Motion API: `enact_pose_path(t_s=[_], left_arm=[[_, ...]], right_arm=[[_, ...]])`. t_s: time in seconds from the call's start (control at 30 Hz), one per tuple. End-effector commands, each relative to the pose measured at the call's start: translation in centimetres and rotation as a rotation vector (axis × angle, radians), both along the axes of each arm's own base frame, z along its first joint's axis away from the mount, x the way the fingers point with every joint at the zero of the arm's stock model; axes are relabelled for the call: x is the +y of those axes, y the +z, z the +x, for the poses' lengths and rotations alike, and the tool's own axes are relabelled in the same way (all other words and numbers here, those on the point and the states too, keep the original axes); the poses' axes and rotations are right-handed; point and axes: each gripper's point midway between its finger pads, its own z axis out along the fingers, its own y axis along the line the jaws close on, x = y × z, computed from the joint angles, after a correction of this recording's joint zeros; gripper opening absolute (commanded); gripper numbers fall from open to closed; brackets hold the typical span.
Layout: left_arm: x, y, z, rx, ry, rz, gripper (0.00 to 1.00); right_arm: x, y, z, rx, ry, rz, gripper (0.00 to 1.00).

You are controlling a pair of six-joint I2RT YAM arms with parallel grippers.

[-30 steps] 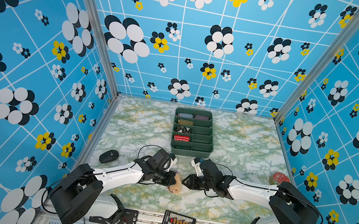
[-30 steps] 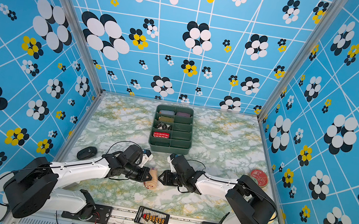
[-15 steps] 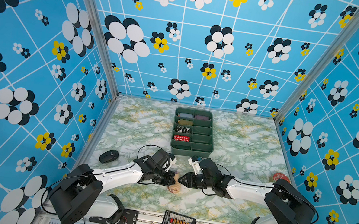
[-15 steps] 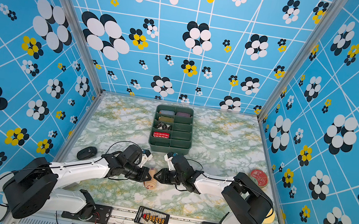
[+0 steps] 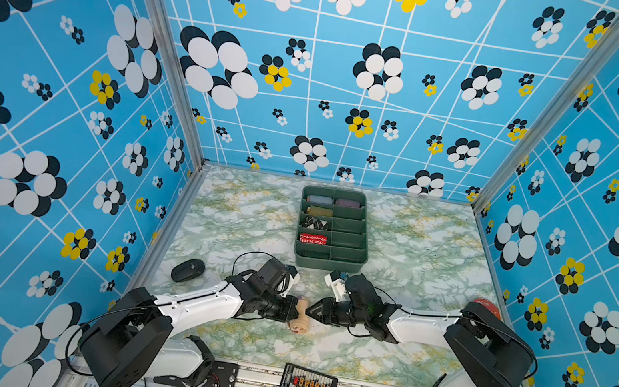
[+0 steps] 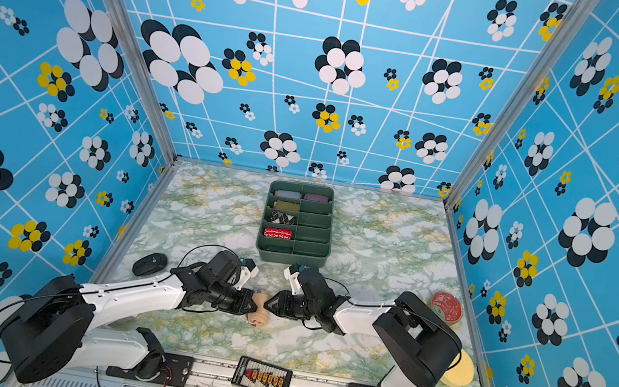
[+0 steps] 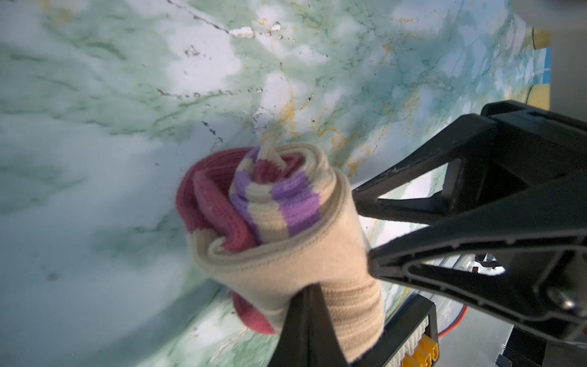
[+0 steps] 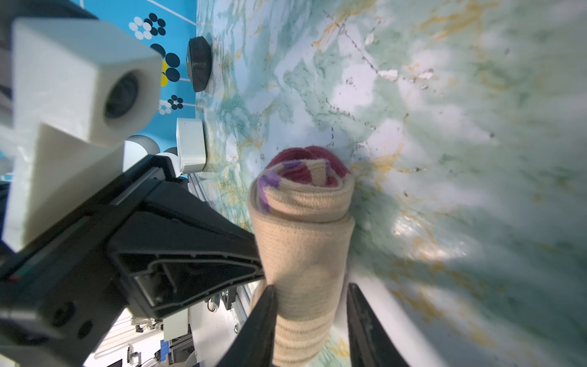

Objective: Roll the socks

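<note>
Socks (image 7: 279, 228) sit rolled as one stubby cylinder at front-centre of the surface (image 5: 416, 253), btwn the two tools. In both top views the long axis runs approx. near-to-far, crosswise to the arms. The waist is pinched in, giving an hourglass shape. The outer wrap is pale cream ribbed knit w/ faint tan bands. The end seen by both wrist views is a loose spiral of dark red and purple-striped layers. Can't tell whether the bundle rests on the surface or hangs just off it.

Left tool (image 5: 291, 310) is shut and pressed against the waist from the left side. Right tool (image 5: 309, 311) straddles the same waist from the right w/ jaws parted. One finger (image 8: 266, 317) touches the knit; the other stands clear w/ a gap.

Surface is a glossy green-white marble print. Green plastic tray (image 5: 328, 264), rectangular w/ compartments, lies farther back, well apart. A black rounded puck (image 5: 187, 270) lies to the left. A red round lid (image 6: 446, 306) lies near the right edge.
</note>
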Motion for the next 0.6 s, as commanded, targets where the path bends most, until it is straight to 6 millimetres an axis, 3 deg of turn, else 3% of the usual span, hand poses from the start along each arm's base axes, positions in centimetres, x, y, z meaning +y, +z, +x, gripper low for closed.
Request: enact_pose_path(t_s=[0.0,0.57], left_arm=[[3.5,-3.5,-2.5,0.103,0.025,0.160,0.00],[3.8,-3.8,-2.8,0.118,0.034,0.163,0.00]], right_arm=[[0.4,-0.1,-0.2,0.023,0.013,0.035,0.42],[0.8,-1.1,-0.3,0.052,0.017,0.039,0.45]])
